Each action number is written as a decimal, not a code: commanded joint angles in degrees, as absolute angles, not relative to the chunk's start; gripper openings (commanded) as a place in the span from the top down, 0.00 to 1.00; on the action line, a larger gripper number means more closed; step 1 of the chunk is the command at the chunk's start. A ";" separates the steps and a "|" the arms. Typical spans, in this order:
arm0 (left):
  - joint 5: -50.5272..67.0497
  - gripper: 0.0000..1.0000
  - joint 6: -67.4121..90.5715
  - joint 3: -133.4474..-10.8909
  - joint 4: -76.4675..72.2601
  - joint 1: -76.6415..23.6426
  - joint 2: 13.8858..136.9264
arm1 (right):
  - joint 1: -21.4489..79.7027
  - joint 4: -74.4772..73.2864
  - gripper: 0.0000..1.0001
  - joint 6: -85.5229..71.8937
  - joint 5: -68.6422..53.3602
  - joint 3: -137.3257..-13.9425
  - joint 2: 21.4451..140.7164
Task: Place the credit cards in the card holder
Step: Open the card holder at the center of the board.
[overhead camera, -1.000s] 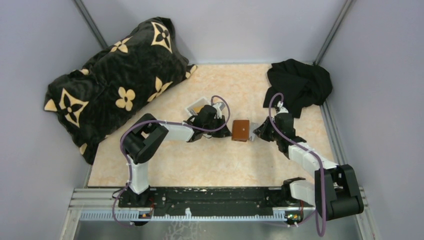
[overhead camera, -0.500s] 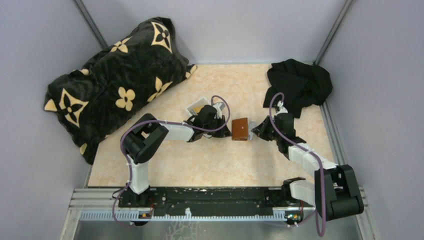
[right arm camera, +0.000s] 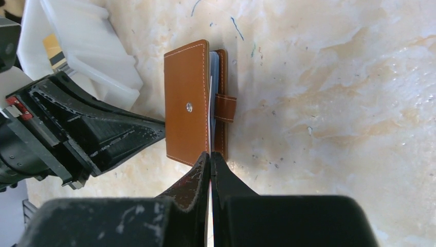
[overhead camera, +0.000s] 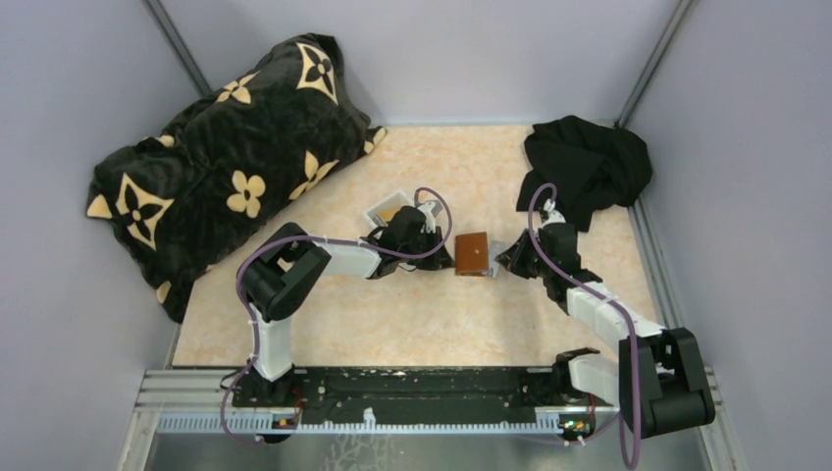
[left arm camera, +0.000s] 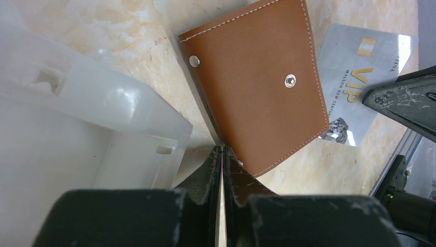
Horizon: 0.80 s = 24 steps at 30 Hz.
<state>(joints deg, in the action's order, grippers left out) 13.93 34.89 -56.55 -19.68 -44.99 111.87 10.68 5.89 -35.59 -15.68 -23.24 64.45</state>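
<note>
- At the middle of the beige, marble-patterned table [overhead camera: 392, 324] lies the small reddish-brown leather card holder [overhead camera: 473, 254], a smooth flat rectangle with pale stitching along its edges and round metal snap studs on its cover.
- From above, its long side runs roughly from the near edge toward the far wall, tilted a little. The edge with the short leather strap tab faces the right arm's side, and the opposite long edge faces the left arm.
- A thin, glossy grey-silver card [left arm camera: 355, 72] with gold "VIP" lettering sticks out flat from behind the card holder on that right-hand side.
- The right gripper [right arm camera: 211, 157] has its jaws almost together on a pale sliver that looks like the grey-silver card's edge. Its tips sit a little short of the card holder's slightly parted covers.
- The left gripper [left arm camera: 222, 154] is pressed closed, its tips touching the card holder's opposite edge. Whether it pinches any leather, I cannot tell.
- Just beside the left gripper stands a white, moulded plastic tray [left arm camera: 77, 134] with a gold-tan card [overhead camera: 390, 211] inside.
- A plush black pillow [overhead camera: 226, 167] with tan flowers lies far left, and a crumpled black cloth [overhead camera: 587, 167] lies far right.
</note>
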 commanded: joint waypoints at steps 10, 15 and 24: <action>13.77 0.92 34.31 -58.36 -17.08 -45.59 113.65 | 10.29 5.80 1.00 -32.78 -14.32 -26.57 62.84; 13.71 0.93 34.18 -58.66 -16.64 -45.61 113.78 | 10.25 5.89 1.00 -33.09 -14.74 -27.01 62.52; 13.64 0.93 33.90 -59.04 -16.09 -45.57 113.65 | 10.32 5.50 1.00 -33.16 -15.14 -27.93 62.49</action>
